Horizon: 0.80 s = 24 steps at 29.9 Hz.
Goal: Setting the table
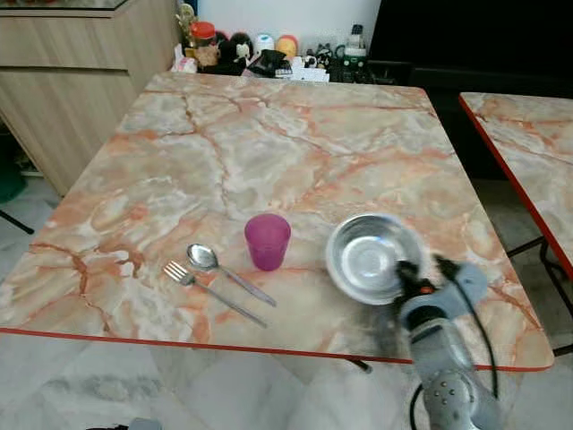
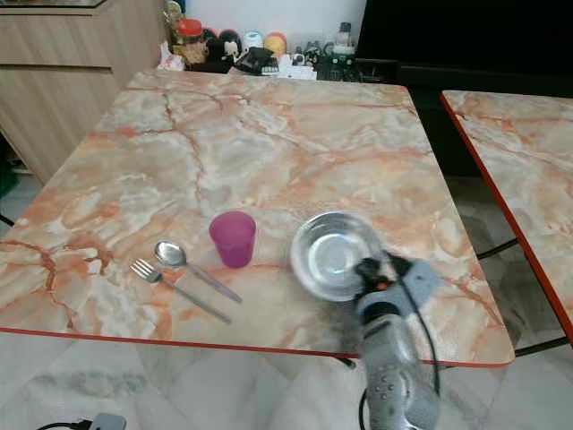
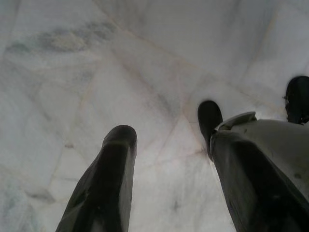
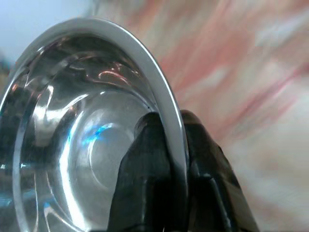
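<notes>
We see the bowl (image 1: 367, 255) in the air above the near right part of the marble counter (image 1: 269, 152), its near rim partly covered by our right pincer (image 1: 419, 269), which is clamped on that rim, one finger inside and one outside. In the right wrist view the counter beyond is blurred. A purple cup (image 1: 267, 240) stands left of the bowl, apart from it; a spoon (image 1: 215, 267) and fork (image 1: 201, 287) lie side by side just left of the cup. Small jars and clutter (image 1: 260, 49) crowd the far edge, too small to name. A second counter (image 1: 528, 152) is cut off at right. Our left pincer (image 3: 164, 169) hangs over pale floor (image 3: 96, 58), fingers apart
</notes>
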Motion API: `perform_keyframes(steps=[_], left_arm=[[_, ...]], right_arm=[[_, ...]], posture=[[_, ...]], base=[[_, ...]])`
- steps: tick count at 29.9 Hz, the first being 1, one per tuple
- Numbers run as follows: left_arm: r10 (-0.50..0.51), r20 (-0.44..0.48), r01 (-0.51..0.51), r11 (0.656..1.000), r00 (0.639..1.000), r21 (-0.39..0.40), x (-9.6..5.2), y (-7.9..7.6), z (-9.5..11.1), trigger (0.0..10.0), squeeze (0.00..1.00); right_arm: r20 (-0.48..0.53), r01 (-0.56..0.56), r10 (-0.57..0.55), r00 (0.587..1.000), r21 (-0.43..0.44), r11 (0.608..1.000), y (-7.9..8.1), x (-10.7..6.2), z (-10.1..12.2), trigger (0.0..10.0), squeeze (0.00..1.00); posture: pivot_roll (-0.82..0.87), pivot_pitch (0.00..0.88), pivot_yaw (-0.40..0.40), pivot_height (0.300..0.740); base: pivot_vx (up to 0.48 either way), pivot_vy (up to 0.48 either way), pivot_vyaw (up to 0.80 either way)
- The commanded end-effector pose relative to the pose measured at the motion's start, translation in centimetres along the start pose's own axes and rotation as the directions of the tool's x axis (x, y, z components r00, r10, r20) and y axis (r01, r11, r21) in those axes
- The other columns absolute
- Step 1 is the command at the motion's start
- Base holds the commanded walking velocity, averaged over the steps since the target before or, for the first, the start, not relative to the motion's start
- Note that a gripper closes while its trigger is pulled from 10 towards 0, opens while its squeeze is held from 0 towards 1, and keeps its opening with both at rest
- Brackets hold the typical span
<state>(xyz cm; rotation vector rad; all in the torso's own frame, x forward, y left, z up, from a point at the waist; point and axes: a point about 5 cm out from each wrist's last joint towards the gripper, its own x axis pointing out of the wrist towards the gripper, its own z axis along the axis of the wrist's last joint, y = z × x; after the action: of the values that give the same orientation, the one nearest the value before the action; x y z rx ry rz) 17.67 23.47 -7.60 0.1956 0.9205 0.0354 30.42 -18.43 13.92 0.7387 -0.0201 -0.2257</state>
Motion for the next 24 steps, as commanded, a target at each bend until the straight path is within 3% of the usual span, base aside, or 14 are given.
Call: perform_keyframes(steps=[1,2,3,4,7,12,21,24], left_arm=[[-0.008,-0.038,0.009,1.0,0.999,0.013,-0.2,-0.3,-1.1,10.0,0.0],[-0.012,-0.033,0.013,1.0,0.999,0.011,-0.2,-0.3,-1.1,10.0,0.0],[-0.014,-0.032,0.014,1.0,0.999,0.012,-0.2,-0.4,-1.1,10.0,0.0],[-0.015,-0.031,0.016,1.0,0.999,0.012,-0.2,-0.4,-1.1,10.0,0.0],[-0.019,-0.036,0.02,1.0,0.999,0.024,-0.2,-0.4,-1.1,10.0,0.0],[-0.023,-0.011,0.024,0.998,1.0,0.058,0.1,-0.6,-0.1,10.0,0.0],[-0.02,-0.032,0.022,0.998,0.999,0.05,0.0,-0.7,-0.6,10.0,0.0],[-0.023,-0.034,0.025,0.998,0.999,0.052,0.0,-0.8,-0.6,10.0,0.0]], right_arm=[[0.061,-0.003,0.001,0.998,0.037,0.999,0.1,-0.6,0.5,0.0,0.0],[0.101,-0.036,0.037,0.994,-0.013,0.999,0.6,-0.7,1.1,1.4,0.0],[0.129,-0.065,0.074,0.989,-0.073,0.995,1.1,-0.9,1.5,7.8,0.0],[0.153,-0.087,0.104,0.983,-0.113,0.99,1.5,-1.0,1.7,10.0,0.0],[0.187,-0.12,0.137,0.973,-0.102,0.988,2.3,-1.1,1.8,10.0,0.0],[0.186,-0.136,0.171,0.967,-0.189,0.973,3.1,-0.5,1.8,10.0,0.0],[0.197,-0.117,0.157,0.968,-0.203,0.972,2.8,-0.5,1.9,10.0,0.0],[0.194,-0.106,0.151,0.969,-0.224,0.969,2.7,-0.5,1.8,10.0,0.0]], posture=[[0.01,0.143,-0.031,0.74],[0.01,0.14,-0.032,0.74],[0.0,0.132,-0.03,0.74],[0.0,0.124,-0.03,0.74],[-0.01,0.101,-0.028,0.74],[0.0,0.105,-0.04,0.74],[-0.01,0.101,-0.04,0.74],[-0.01,0.108,-0.036,0.74]], base=[[0.0,0.0,0.0],[0.0,0.0,0.0],[0.0,0.0,0.0],[0.0,0.0,0.0],[0.0,0.0,0.0],[0.0,-0.097,0.0],[0.0,-0.48,-0.56],[0.0,-0.48,0.0]])
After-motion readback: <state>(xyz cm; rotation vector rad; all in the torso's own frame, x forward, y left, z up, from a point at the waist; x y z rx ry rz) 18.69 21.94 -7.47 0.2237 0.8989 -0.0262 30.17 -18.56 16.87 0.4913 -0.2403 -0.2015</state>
